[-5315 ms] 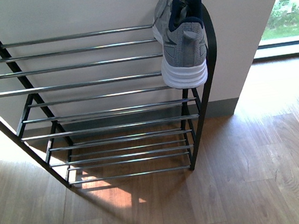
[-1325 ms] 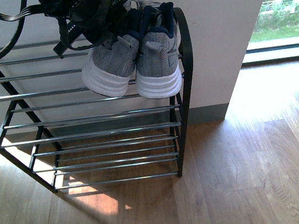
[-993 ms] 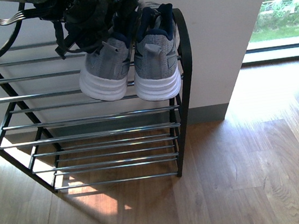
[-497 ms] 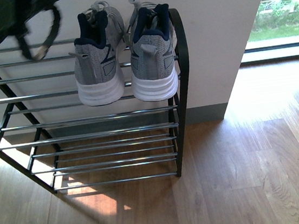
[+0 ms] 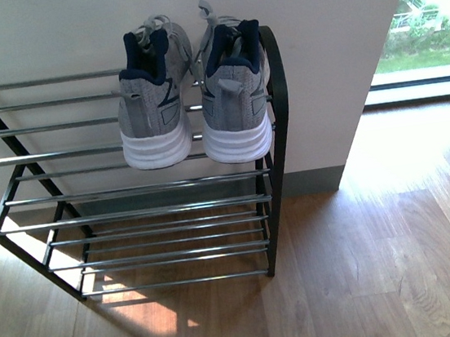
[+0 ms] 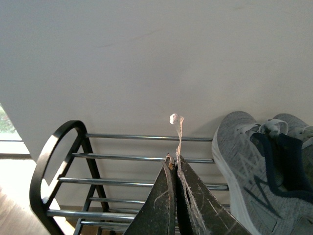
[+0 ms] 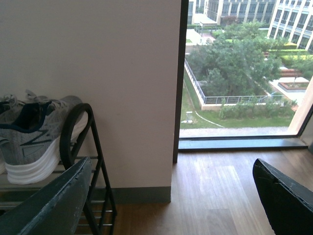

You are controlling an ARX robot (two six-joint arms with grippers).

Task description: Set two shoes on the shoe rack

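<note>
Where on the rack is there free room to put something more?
The rack's top shelf is bare from the two shoes to its left end, and the lower shelves are bare too. The right end is crowded.

Home interior, likely entry or hallway: shoe rack (image 5: 279, 88) holding sneakers (image 5: 232, 93) against plain white wall (image 5: 330, 24), grey skirting (image 5: 313, 181), wood plank floor (image 5: 368, 266). Ahead of the right hand (image 7: 166, 205), floor-level window (image 7: 239, 68) looks onto garden, trees and apartment blocks from an upper storey.
</note>
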